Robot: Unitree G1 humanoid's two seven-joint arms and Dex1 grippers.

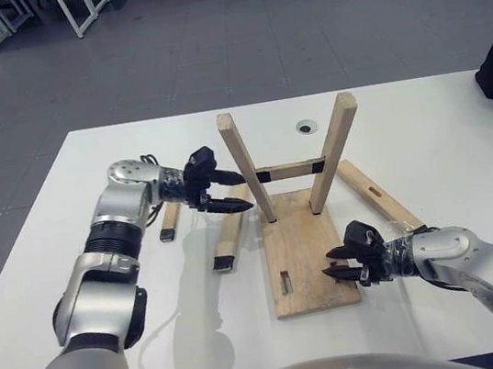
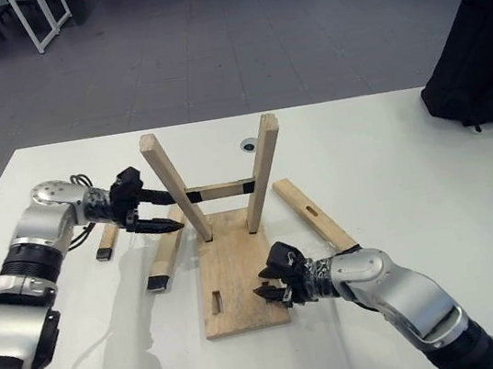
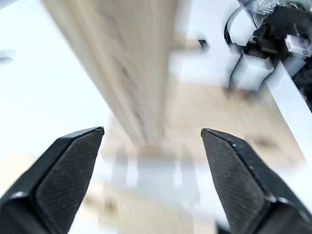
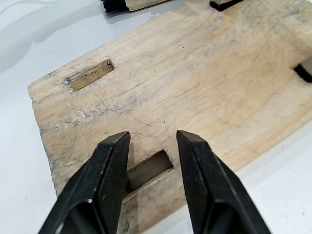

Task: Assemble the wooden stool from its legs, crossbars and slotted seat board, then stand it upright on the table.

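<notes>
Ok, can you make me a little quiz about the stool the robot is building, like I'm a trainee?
1. True or false: two legs stand upright in the seat board.
2. How many loose wooden pieces lie on the table beside the board?
3. The right tool is over: A) an empty slot B) bare table C) a loose piece.
Key: 1 true; 2 three; 3 A.

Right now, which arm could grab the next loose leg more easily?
Probably the left. The left arm's fingers, open, hang just over the loose leg lying beside the seat board. The right arm's fingers point at the board's near slot, turned away from the other loose leg.
</notes>
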